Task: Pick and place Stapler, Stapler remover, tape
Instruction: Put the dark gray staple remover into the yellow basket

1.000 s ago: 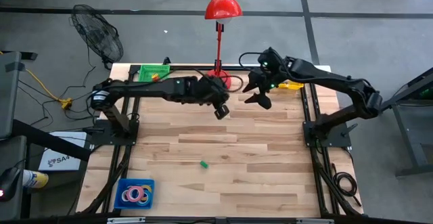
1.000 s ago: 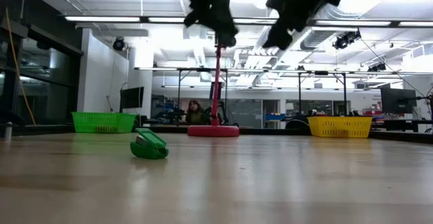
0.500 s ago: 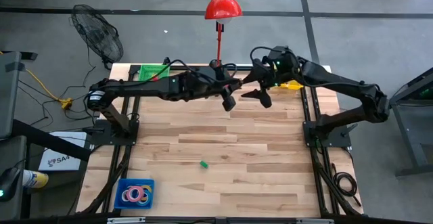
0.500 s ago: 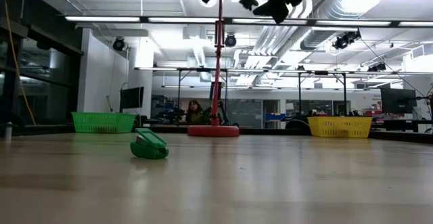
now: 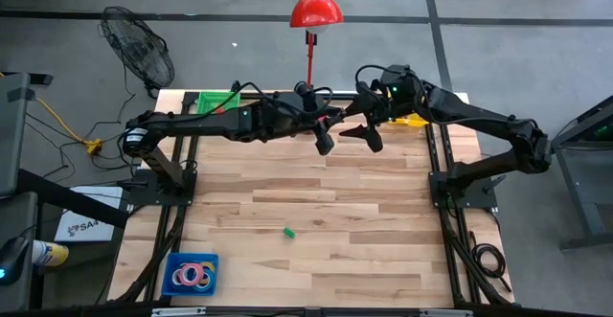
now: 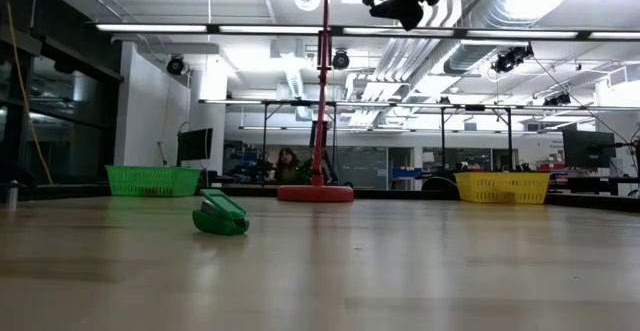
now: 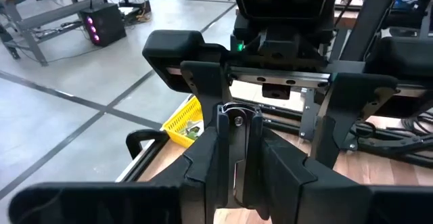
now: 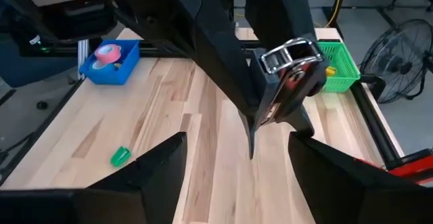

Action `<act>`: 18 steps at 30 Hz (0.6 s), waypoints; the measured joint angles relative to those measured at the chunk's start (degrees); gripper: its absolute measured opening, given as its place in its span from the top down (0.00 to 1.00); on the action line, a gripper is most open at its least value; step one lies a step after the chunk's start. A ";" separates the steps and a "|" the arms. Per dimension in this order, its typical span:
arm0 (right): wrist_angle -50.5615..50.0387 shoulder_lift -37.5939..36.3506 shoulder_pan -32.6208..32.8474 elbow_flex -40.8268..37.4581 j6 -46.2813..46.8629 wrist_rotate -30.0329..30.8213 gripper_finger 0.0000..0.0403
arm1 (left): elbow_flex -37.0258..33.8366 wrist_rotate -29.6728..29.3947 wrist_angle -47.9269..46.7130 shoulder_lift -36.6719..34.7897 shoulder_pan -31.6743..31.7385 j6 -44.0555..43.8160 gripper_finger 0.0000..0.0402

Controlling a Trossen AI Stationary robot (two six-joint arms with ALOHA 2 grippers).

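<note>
Staple remover, black with chrome top, pinched in my left gripper (image 5: 324, 141) above table's far side; no writing legible. Right gripper (image 5: 369, 133) wide, facing it. Tape rolls (image 5: 192, 275) in blue bin (image 5: 173, 262).

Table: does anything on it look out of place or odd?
The green stapler lies alone mid-table, far from the green basket and yellow basket at the far edge. Nothing looks spilled or broken. The left hand holds a staple remover in the air.
</note>
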 joint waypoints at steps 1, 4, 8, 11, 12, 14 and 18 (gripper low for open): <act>0.33 0.00 -0.02 -0.02 -0.01 0.04 0.39 | 0.00 0.09 0.12 0.00 0.00 0.01 0.80; 1.18 -0.02 -0.04 -0.02 -0.07 0.99 0.42 | 0.00 0.48 0.86 0.00 0.04 0.01 0.80; 0.23 -0.13 0.02 -0.02 -1.85 3.73 0.43 | 0.00 1.32 1.00 0.02 0.04 -0.02 0.80; -0.36 -0.13 -0.06 0.07 -2.52 4.48 0.43 | -0.05 2.78 0.77 0.20 -0.08 -0.18 0.80; -1.19 -0.16 -0.06 0.07 -2.52 4.72 0.43 | -0.09 2.84 0.73 0.24 -0.13 -0.12 0.80; -2.37 -0.22 0.04 0.12 -2.56 6.35 0.43 | -0.09 2.86 0.76 0.24 -0.10 -0.15 0.80; -4.08 -0.13 -0.02 0.11 -2.99 7.14 0.43 | -0.09 2.89 0.94 0.24 -0.04 -0.15 0.80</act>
